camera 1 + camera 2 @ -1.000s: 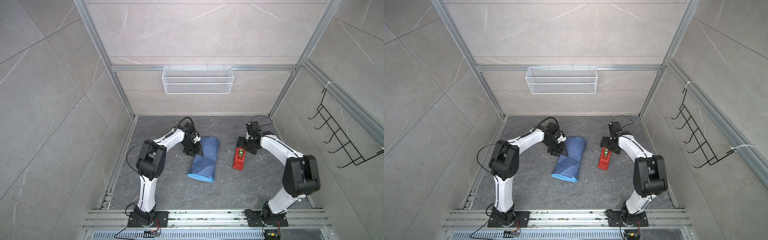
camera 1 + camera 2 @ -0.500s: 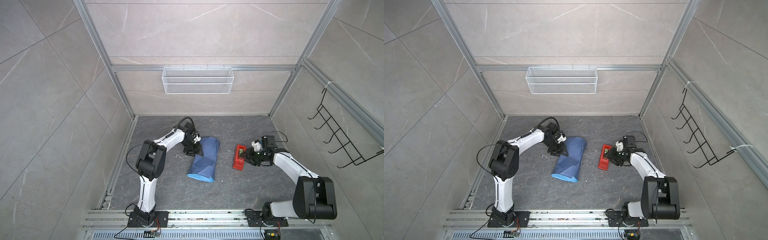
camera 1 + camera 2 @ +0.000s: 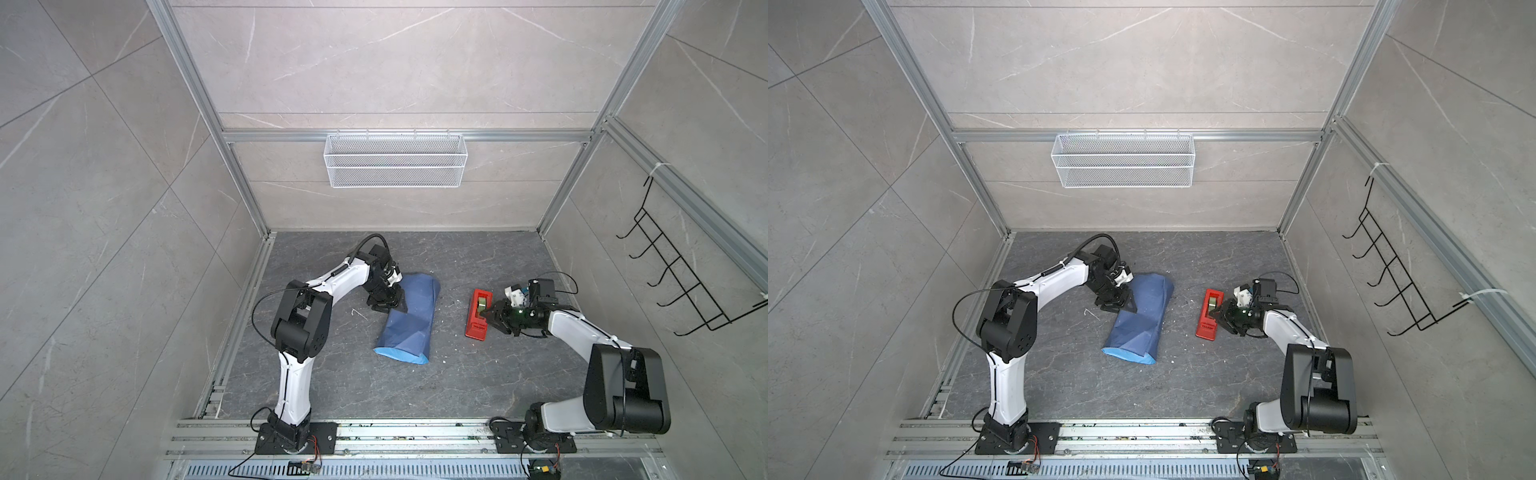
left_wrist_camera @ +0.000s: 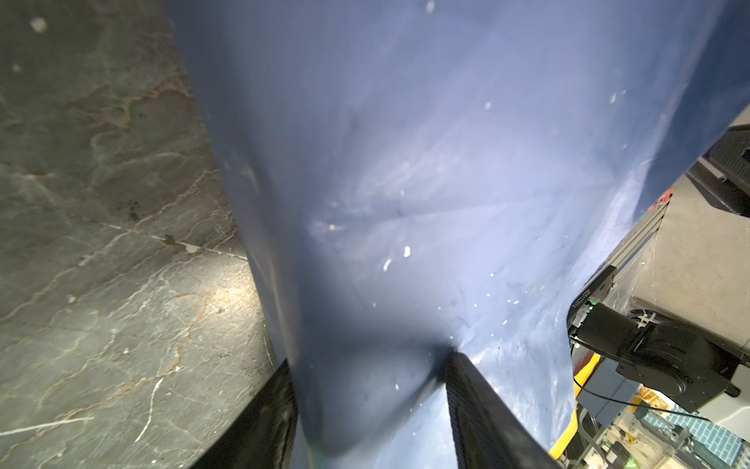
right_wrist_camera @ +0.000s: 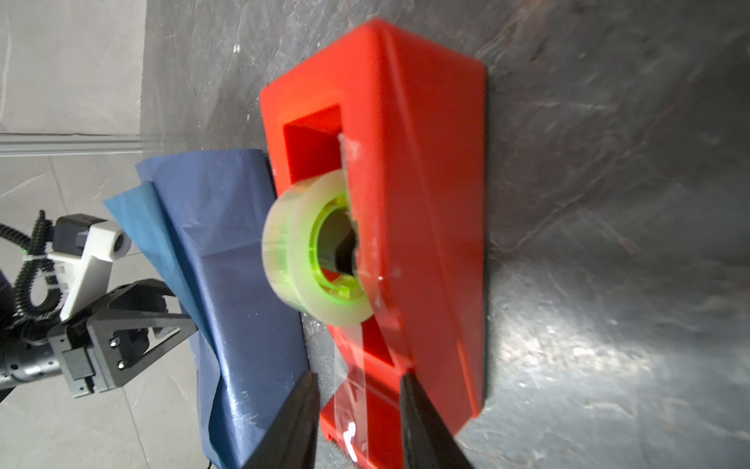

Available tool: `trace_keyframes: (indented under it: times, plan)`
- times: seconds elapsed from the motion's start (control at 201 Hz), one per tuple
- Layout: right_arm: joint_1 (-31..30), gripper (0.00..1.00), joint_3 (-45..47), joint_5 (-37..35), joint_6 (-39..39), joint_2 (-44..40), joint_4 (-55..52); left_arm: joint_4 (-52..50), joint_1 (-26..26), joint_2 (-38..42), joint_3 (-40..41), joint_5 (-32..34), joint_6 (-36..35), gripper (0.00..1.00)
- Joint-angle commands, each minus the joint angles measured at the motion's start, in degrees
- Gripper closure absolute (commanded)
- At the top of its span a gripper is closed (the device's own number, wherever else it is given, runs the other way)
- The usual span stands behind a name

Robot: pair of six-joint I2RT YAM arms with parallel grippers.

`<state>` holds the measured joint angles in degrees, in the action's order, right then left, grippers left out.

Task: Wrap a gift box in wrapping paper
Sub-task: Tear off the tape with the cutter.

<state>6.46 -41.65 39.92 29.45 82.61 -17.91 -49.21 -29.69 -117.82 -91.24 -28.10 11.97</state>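
Left pincer (image 4: 369, 361) is clamping the wrapping paper (image 4: 406, 162); right pincer (image 5: 357, 377) is sitting narrow astride the tape strip (image 5: 352, 339) — risking dragging the tape dispenser (image 5: 426, 203).

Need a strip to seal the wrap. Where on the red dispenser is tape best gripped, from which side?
Probably the clear strip stretched from the roll to the low end of the red tape dispenser, approached from beyond that end: only there tape stands free of the body.

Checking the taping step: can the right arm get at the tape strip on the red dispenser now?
Probably yes: the right pincer straddles the tape strip on the red dispenser, jaws apart, nothing else between them.
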Motion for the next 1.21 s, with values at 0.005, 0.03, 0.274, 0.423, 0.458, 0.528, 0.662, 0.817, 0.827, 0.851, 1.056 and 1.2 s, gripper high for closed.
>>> trace_keyframes:
  times: [0.005, 0.03, 0.274, 0.423, 0.458, 0.528, 0.662, 0.817, 0.827, 0.851, 1.056, 1.2]
  plan:
    - [0.04, 0.65, 2.57, 1.78, 0.88, 2.54, 3.53, 1.88, -2.56, -2.95, 2.69, 7.03, 0.07, 0.41]
    - [0.05, 0.66, 2.82, 2.08, 0.87, 2.83, 4.12, 2.0, -2.54, -2.94, 2.83, 6.88, 0.16, 0.41]
    - [0.23, 0.71, 4.3, 2.62, 1.0, 6.02, 7.4, 1.81, -2.72, -3.07, 2.58, 7.0, 0.04, 0.41]
    - [0.56, 0.83, 4.82, 3.47, 2.44, 6.77, 9.53, 1.76, -2.73, -3.56, 2.56, 7.15, -0.08, 0.41]
    - [0.62, 0.85, 4.82, 4.34, 3.27, 6.54, 10.18, 1.67, -2.74, -3.39, 2.42, 7.34, -0.21, 0.41]
    - [0.57, 0.88, 3.88, 5.03, 3.48, 5.79, 9.86, 1.95, -2.73, -3.4, 2.74, 7.05, -0.03, 0.41]
    - [0.6, 0.97, 2.07, 4.64, 4.04, 4.43, 8.59, 1.59, -3.08, -4.27, 1.98, 6.69, 0.08, 0.41]
    - [0.57, 1.0, 0.33, 6.59, 6.47, 3.62, 10.16, 1.88, -3.26, -3.94, 2.26, 6.21, 0.2, 0.4]
    - [0.59, 1.0, 0.23, 6.64, 6.56, 3.55, 10.22, 1.98, -3.27, -3.98, 2.33, 6.21, 0.28, 0.4]
    - [0.55, 1.0, -0.05, 6.62, 6.87, 3.37, 10.38, 1.95, -3.26, -4.23, 2.41, 6.2, 0.25, 0.4]
    - [0.63, 1.0, -2.98, 7.42, 9.63, 3.78, 11.55, 1.97, -3.24, -3.9, 2.48, 6.54, 0.13, 0.4]
    - [0.57, 1.0, -4.51, 6.49, 10.81, 4.19, 11.46, 1.42, -3.35, -4.11, 1.69, 6.96, -0.06, 0.4]
